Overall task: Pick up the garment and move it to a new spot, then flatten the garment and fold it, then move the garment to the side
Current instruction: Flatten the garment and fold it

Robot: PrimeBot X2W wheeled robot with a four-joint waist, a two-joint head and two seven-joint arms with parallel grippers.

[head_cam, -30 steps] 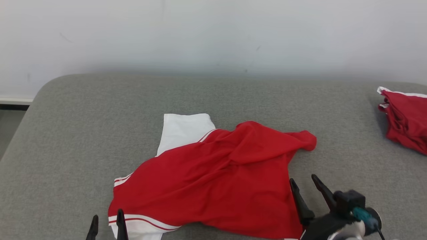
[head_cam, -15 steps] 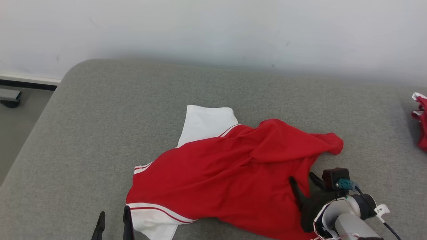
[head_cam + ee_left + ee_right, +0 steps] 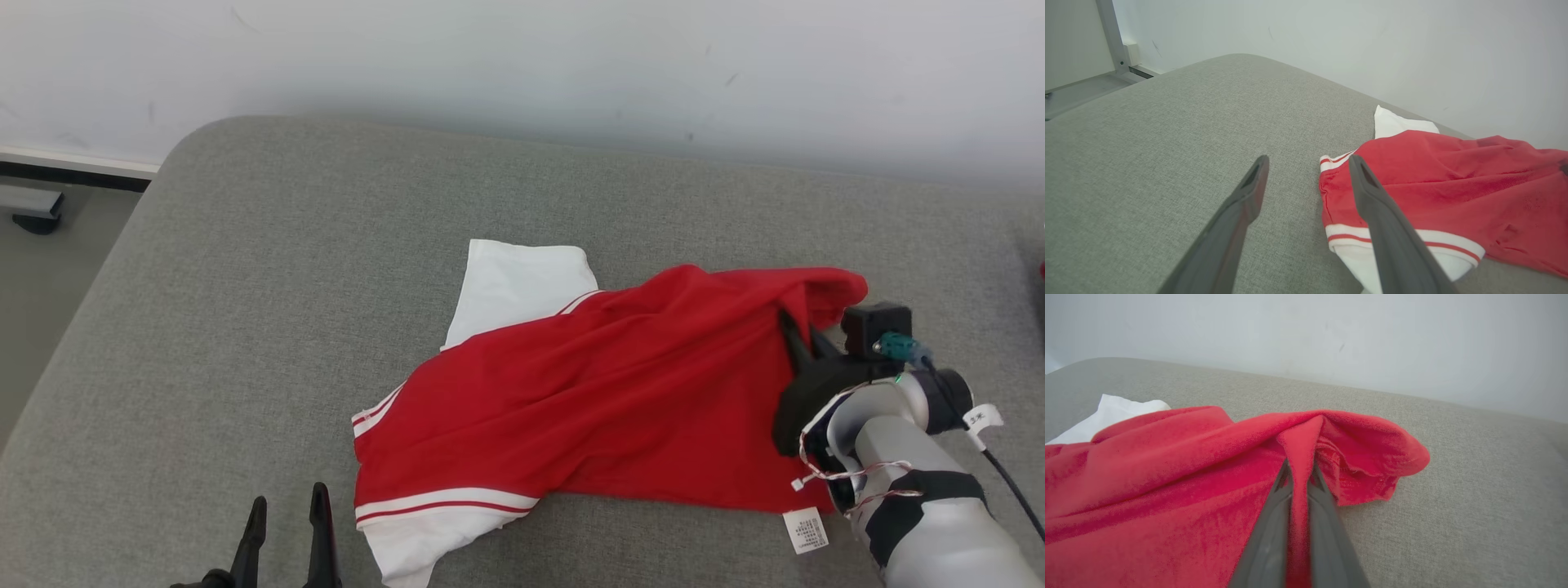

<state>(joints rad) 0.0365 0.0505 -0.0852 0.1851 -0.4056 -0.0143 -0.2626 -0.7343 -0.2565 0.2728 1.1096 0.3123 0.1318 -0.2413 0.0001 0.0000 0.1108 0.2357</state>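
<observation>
A fold at the right end of the red and white garment (image 3: 604, 392) is pinched in the right claw (image 3: 804, 339), raised there, while the rest is spread on the grey padded table (image 3: 269, 261). The left claw (image 3: 286, 523) is held spread, just beside the white-striped hem. A pale wall (image 3: 522, 57) is seen behind.

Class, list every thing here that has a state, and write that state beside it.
red garment, crumpled, not yet folded
right gripper, shut on a raised fold of the red garment
left gripper, open, holding nothing
white label, exposed at the garment's near edge
</observation>
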